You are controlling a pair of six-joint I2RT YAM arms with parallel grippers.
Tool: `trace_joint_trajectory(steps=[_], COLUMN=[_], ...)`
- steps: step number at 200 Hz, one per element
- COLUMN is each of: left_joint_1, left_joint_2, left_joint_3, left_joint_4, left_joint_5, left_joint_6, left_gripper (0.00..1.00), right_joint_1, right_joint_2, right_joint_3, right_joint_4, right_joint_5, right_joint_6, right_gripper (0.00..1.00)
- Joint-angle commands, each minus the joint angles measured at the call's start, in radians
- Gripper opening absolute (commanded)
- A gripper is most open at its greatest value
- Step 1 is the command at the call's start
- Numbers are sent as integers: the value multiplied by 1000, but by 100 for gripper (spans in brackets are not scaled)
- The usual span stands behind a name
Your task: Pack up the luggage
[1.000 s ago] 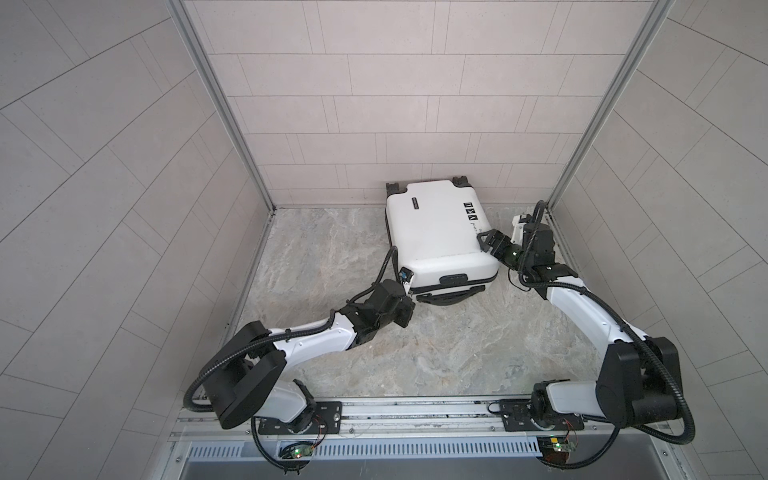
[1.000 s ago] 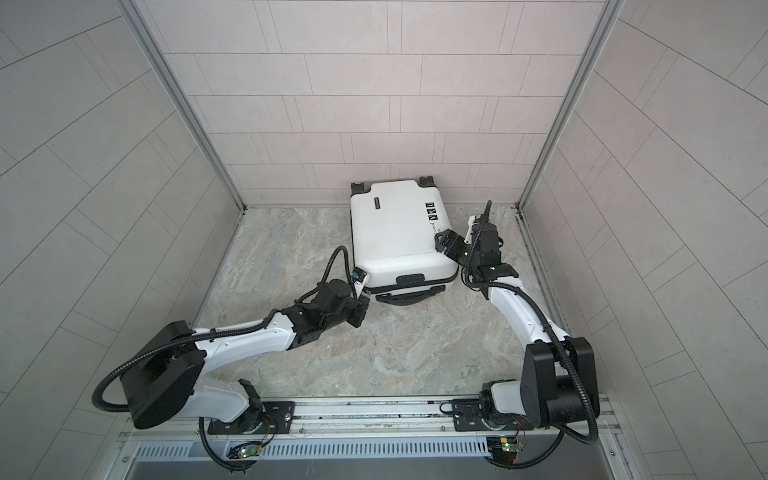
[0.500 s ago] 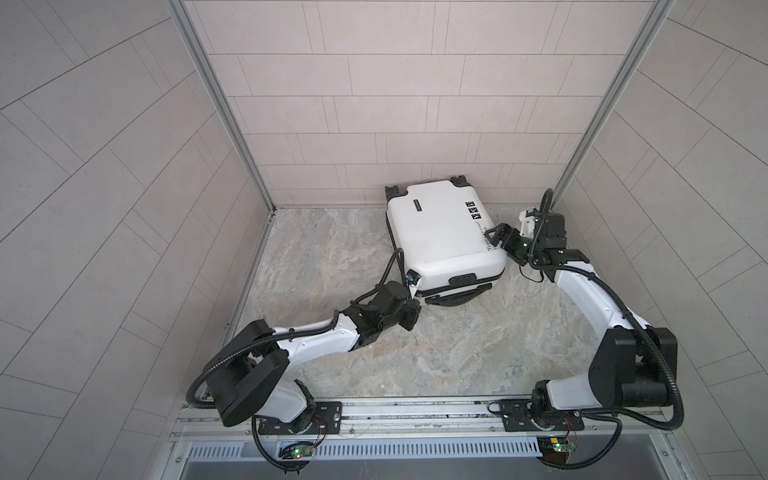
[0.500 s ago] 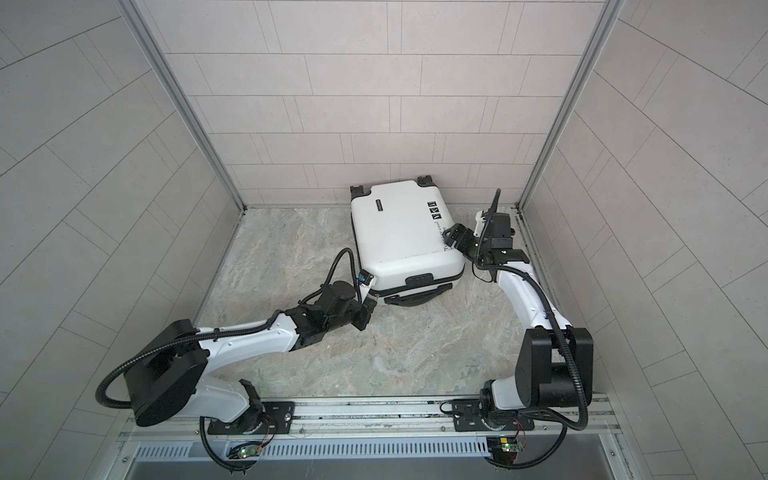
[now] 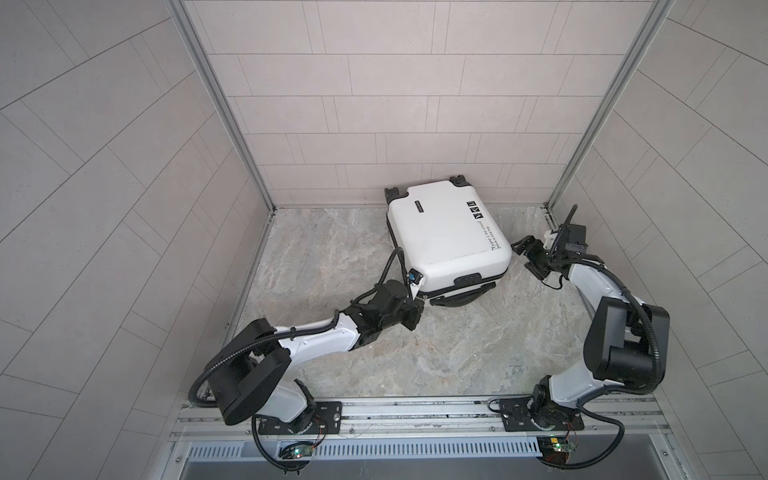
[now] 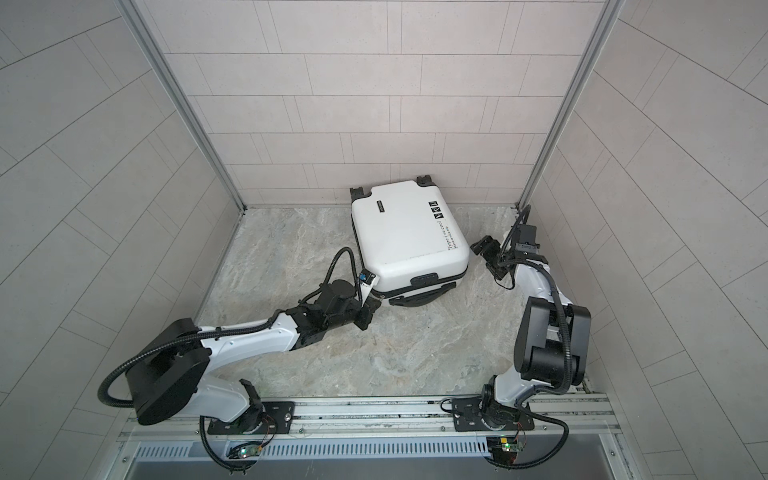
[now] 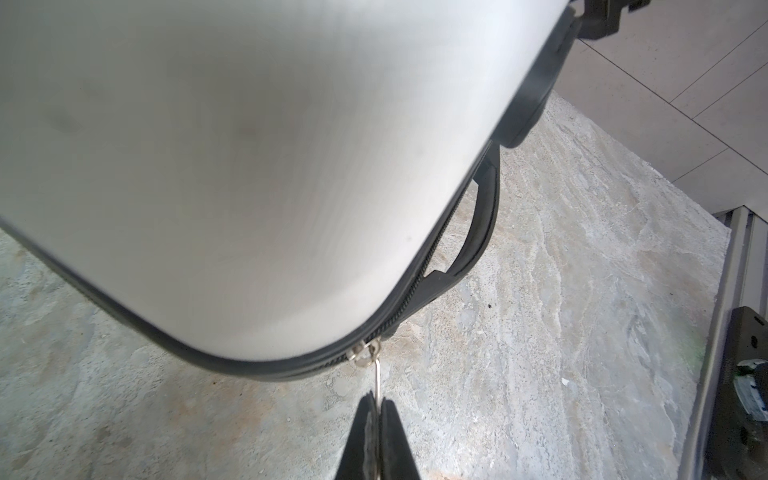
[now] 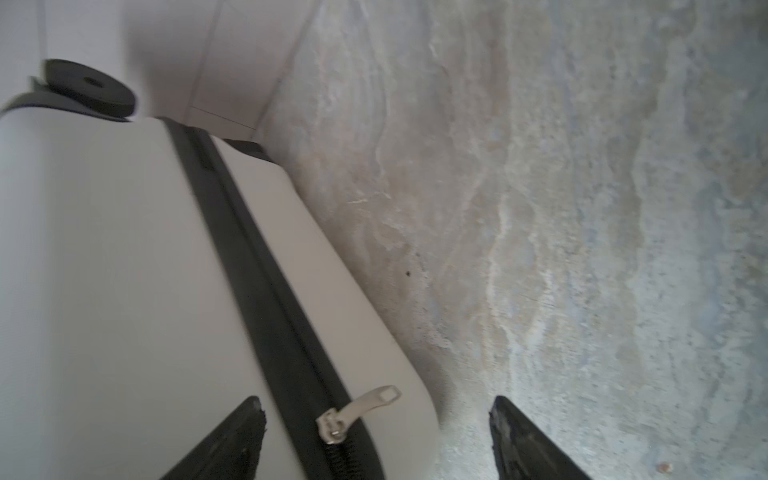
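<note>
The luggage [image 5: 446, 237] [image 6: 409, 232], a white hard-shell suitcase, lies flat with its lid down near the back wall, wheels toward the wall. My left gripper [image 5: 417, 312] [image 7: 377, 402] sits low at the near-left corner, shut on a thin metal zipper pull [image 7: 376, 374] that hangs from the black zipper band [image 7: 266, 368]. My right gripper [image 5: 527, 258] [image 8: 374, 405] stands open beside the case's right side, not touching it. In the right wrist view a second zipper pull [image 8: 376, 399] lies loose on the band between the spread fingers [image 8: 245, 432].
The case's black handle [image 5: 461, 297] sticks out along its near edge. Tiled walls close in on the left, back and right; the right arm works close to the right wall [image 5: 623, 232]. Bare marble floor [image 5: 436, 365] spreads toward the front rail.
My right gripper has drawn back to the right, away from the case's side, its jaws narrowing a little. The left gripper has crept right along the near edge, still holding the pull.
</note>
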Motion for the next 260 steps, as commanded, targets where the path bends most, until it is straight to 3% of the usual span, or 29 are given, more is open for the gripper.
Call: trace_joint_trajectory(steps=[1,63,132,187,260], left_joint_1=[0,1,0,-4,-9], left_joint_2=[4,-14,-17,-20,-25], left_joint_3=[26,26,34,37,29], left_joint_4=[76,70,70,68,75], left_joint_5=[21,8,9,18,6], left_joint_6=[2,7,17,22,25], left_gripper=[0,0,0,0,0], right_joint_1=[4,105,282,417,487], right_joint_2=[26,79,-45,-87,-94], right_joint_3=[7,-1,-153,-171,-152], right_joint_4=[-28,-44,47,82,78], right_joint_5=[24,18,43,75,113], right_joint_6=[-23,-72,7,71,94], right_gripper=[84,81,80,80,80])
